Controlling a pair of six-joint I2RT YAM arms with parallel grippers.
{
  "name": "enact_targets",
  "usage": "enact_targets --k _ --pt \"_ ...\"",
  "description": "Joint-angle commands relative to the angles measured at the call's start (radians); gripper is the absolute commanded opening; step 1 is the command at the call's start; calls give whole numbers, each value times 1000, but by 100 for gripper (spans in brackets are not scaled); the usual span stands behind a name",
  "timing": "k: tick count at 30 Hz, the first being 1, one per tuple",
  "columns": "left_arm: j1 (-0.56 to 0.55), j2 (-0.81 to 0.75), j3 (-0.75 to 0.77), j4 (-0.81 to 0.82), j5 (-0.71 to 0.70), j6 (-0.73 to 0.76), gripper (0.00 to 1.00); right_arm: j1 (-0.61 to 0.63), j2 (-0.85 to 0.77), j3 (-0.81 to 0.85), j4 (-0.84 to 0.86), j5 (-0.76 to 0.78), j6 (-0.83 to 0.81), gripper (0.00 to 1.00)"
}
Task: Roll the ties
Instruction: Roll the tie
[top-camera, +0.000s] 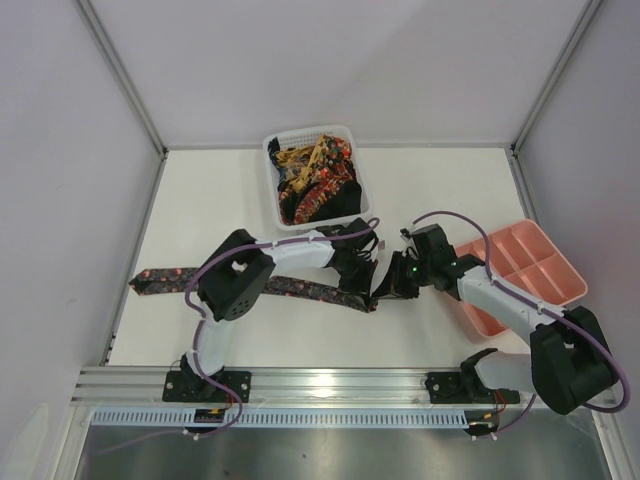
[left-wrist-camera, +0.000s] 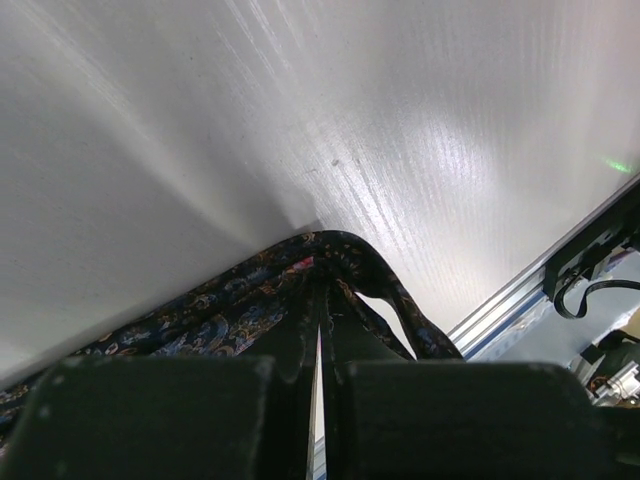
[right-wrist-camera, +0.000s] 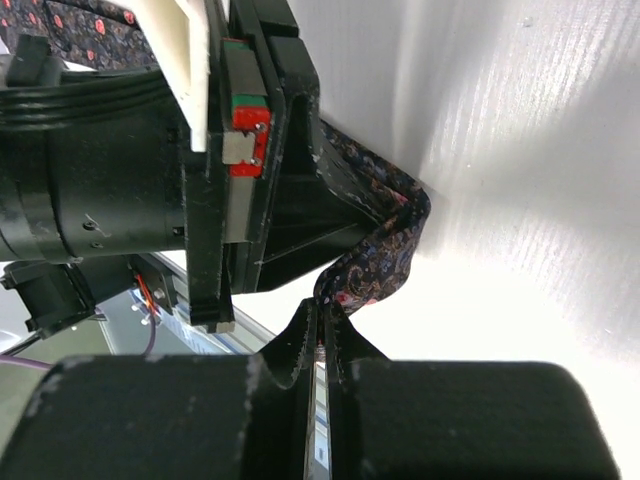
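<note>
- Our left gripper (left-wrist-camera: 320, 325) is clenched on the tie (left-wrist-camera: 230, 315). Its two fingers are pinched together over a fold of the dark, patterned fabric.
- Our right gripper (right-wrist-camera: 322, 325) is clamped tight on the same tie. It nips the looped end just beside the left gripper's fingers.
- Where the two grips meet, near the middle of the table (top-camera: 200, 210), the fabric humps up in a small loop off the surface.
- From that loop the rest of the tie lies flat and runs leftward. It passes beneath the left arm, and its far tip lies near the table's left edge.
- The other ties (top-camera: 318, 175) sit heaped in the white basket (top-camera: 272, 190) at the far side of the table, apart from both grippers.
- The pink tray (top-camera: 560, 268) stands at the right edge, beside the right arm.
</note>
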Motion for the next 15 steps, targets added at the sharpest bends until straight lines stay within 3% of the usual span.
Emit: enact_targets --k 1,15 --pt "0 -29 10 -37 -101 33 0 -2 -33 18 -22 11 -21 0" --pt "20 -119 -59 -43 -142 45 0 18 30 68 -40 43 -10 0"
